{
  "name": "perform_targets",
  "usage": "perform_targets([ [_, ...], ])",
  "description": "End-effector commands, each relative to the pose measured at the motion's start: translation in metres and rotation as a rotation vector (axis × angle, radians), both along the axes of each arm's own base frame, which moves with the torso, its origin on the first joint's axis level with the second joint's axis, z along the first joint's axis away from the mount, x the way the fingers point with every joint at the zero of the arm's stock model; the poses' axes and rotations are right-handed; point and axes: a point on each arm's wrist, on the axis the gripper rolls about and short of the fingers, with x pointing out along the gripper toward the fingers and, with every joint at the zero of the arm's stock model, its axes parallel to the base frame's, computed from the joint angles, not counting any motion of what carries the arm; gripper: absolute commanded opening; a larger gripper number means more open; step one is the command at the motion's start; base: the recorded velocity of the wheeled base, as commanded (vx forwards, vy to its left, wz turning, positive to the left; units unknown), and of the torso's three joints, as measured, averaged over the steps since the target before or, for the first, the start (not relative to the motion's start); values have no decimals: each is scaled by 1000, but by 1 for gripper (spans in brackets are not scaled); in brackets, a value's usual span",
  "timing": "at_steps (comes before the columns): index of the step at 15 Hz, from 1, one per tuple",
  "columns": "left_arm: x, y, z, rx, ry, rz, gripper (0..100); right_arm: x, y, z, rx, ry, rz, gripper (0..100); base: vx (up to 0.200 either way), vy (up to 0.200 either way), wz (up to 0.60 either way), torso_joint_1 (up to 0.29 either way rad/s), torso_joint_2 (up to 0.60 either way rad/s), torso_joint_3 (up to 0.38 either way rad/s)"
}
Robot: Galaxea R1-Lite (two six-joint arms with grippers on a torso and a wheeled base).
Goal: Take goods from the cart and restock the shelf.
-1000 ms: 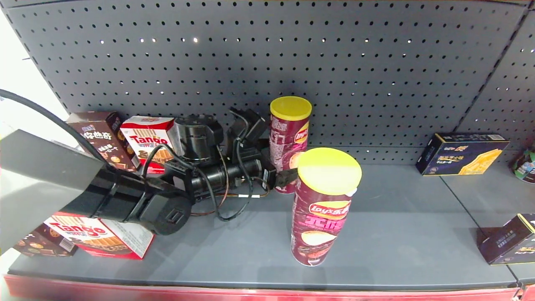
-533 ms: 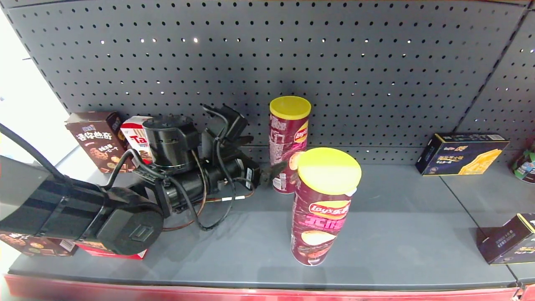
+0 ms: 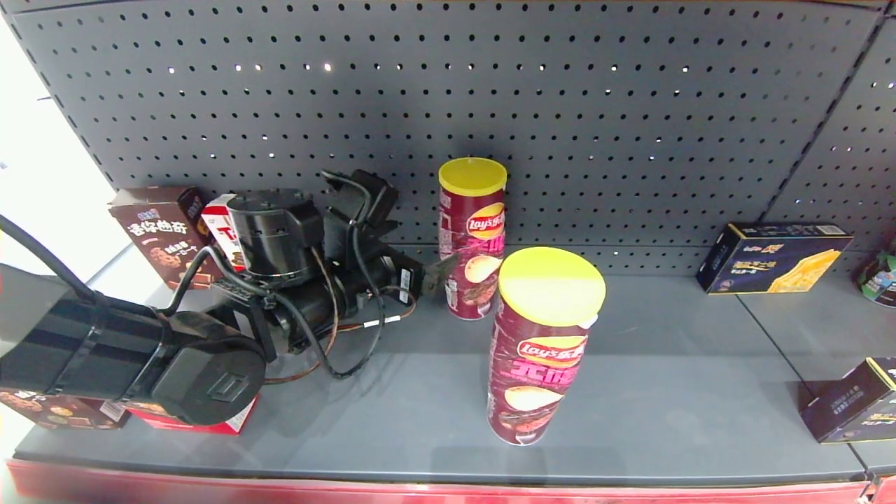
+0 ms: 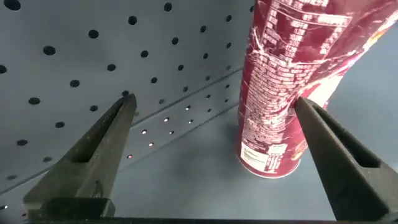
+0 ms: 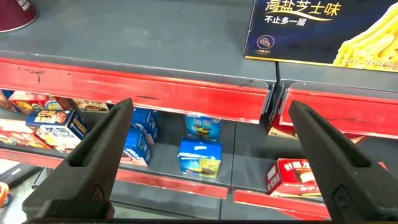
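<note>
The front chip can (image 3: 539, 343) stands on the shelf (image 3: 665, 392) at 6 o'clock. At 11 o'clock from it the left hand (image 3: 439, 274) is spread apart, one finger just beside the rear chip can (image 3: 472, 238). A sideways brush could topple that can. The right hand (image 5: 211, 106) is apart and empty.

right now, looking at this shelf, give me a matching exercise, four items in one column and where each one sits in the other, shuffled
Things
1. dark blue rectangular carton
2. brown cardboard biscuit box
3. red-and-white wafer box
4. rear maroon crisp tube with yellow lid

Places
a. upright, next to the open fingers of the left gripper
b. front left, lying down, partly hidden by the left arm
c. back right, lying on its long side
d. back left, standing upright

Pairs: 1-c, 2-d, 3-b, 4-a
</note>
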Motion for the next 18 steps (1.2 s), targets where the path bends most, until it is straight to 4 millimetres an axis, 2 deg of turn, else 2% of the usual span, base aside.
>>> perform_targets([
  [1, 0, 1, 1, -1, -2, 18, 100, 0, 0, 0, -1, 1, -1, 100, 0, 0, 0, 0, 0, 0],
  [10, 7, 10, 2, -15, -3, 126, 100, 0, 0, 0, 0, 1, 1, 100, 0, 0, 0, 0, 0, 0],
  [18, 12, 15, -4, 17, 8, 188, 100, 0, 0, 0, 0, 1, 1, 100, 0, 0, 0, 0, 0, 0],
])
